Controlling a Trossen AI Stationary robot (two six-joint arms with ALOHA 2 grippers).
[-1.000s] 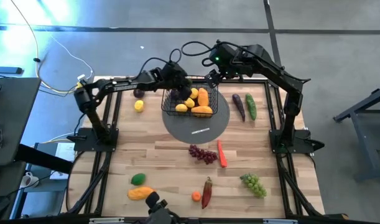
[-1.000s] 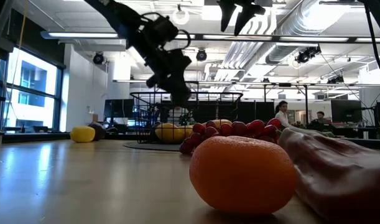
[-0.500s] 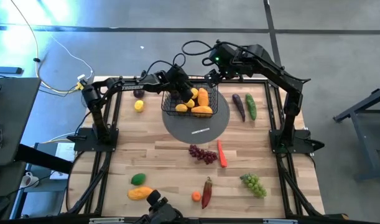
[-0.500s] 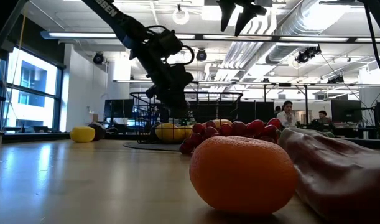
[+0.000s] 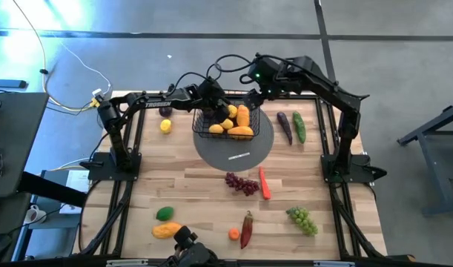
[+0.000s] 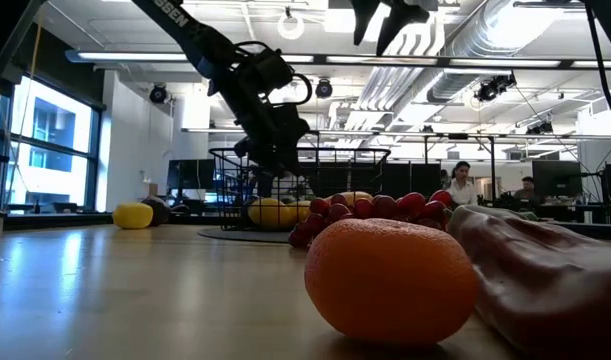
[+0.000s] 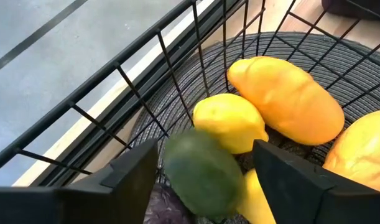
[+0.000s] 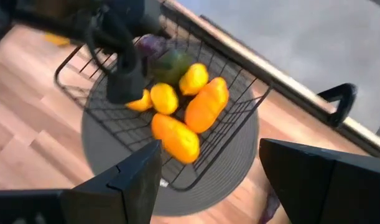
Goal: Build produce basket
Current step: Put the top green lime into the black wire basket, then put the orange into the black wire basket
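The basket [image 5: 225, 122] stood on a round grey mat [image 5: 245, 152] at the far middle of the table [image 5: 196, 189], and it already held several pieces of produce. In the right wrist view 3 yellow lemons [image 8: 164, 98], an orange-yellow mango [image 8: 207, 104], a second yellow-orange fruit [image 8: 176, 137], a green fruit [image 8: 172, 63] and a purple plum [image 8: 151, 45] lay inside the wire walls.

The left gripper [image 5: 217, 104] hung over the basket's far left corner, reaching down into it. In the left wrist view its 2 dark fingers [image 7: 134, 171] stood apart on either side of the green fruit [image 7: 202, 171], with a gap showing at each side, so the jaws were parted and not clamped on it; the fruit sat against a lemon [image 7: 230, 122], with something purple just under it.

The right gripper [image 5: 254, 93] hovered above the basket's far right edge, well clear of the contents, its jaws wide open and holding nothing.

Outside the basket, a lemon [image 5: 165, 126] and a plum [image 5: 165, 111] lay to its left. A purple eggplant-like piece [image 5: 285, 126] and a green cucumber [image 5: 299, 127] lay to its right. Nearer the front were red grapes [image 5: 242, 184], a carrot [image 5: 264, 183], green grapes [image 5: 302, 219], a dark red pepper [image 5: 246, 228], a small orange [image 5: 233, 234], a green piece [image 5: 164, 213] and an orange-yellow mango [image 5: 167, 230].
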